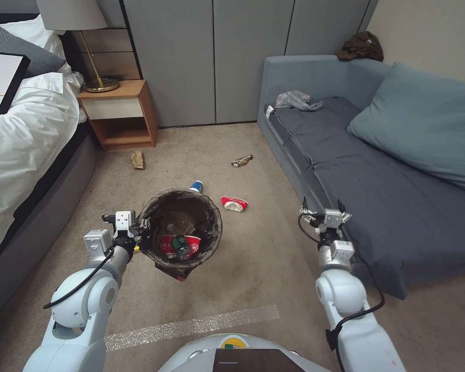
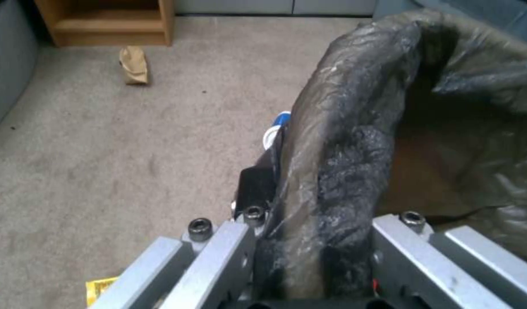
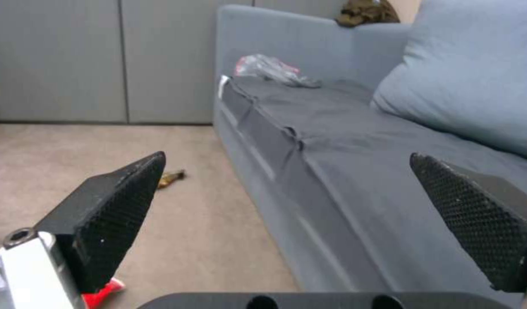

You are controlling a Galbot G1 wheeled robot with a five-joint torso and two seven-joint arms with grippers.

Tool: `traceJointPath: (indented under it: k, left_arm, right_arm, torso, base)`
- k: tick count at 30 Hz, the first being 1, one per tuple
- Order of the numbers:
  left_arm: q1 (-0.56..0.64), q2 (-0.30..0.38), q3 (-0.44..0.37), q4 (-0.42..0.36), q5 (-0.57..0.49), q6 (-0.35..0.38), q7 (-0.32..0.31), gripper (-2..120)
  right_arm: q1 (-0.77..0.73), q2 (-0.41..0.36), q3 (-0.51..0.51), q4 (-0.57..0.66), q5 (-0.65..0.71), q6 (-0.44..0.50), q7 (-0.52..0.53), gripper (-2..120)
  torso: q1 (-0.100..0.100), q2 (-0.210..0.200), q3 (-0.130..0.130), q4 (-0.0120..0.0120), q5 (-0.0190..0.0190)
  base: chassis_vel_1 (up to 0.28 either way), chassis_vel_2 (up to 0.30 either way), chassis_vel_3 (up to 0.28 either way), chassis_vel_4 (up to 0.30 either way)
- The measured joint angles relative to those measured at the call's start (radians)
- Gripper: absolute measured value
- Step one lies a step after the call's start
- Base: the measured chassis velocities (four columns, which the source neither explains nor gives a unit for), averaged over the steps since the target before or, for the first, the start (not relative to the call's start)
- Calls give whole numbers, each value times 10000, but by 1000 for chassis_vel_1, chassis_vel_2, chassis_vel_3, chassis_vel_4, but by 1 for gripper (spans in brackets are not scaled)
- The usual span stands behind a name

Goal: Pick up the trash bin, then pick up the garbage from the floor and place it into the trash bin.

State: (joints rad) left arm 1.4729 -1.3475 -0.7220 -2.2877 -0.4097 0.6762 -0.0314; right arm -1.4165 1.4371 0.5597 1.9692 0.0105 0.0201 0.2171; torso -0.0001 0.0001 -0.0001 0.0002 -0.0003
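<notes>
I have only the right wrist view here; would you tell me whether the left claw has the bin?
Observer: Yes, the left claw is shut on the bin's bagged rim.
Operator: Thanks. Is anything inside it?
Observer: A red cup and a bottle with a green label lie in it.
Operator: What litter is out that I cannot see?
Observer: A brown paper lies in front of the nightstand.

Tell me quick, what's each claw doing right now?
Left claw: closed on the rim of the trash bin, holding it up.
Right claw: open, empty, beside the sofa.
</notes>
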Motion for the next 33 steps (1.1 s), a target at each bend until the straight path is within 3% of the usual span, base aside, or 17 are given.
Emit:
traceJointPath:
  k: [25, 33]
  left_arm:
    - [-54, -28, -35, -89, 46, -18, 49, 5]
    - [-77, 2, -45, -151, 46, -3, 57, 5]
  right_arm:
    - [336, -116, -382, -225, 32, 94, -362, 100]
    - [384, -136, -403, -232, 96, -22, -355, 100]
  torso:
    - [0, 0, 1, -2, 2]
    - [1, -1, 2, -2, 2]
  base:
    - [0, 0, 0, 0]
    - [-99, 95, 99, -101]
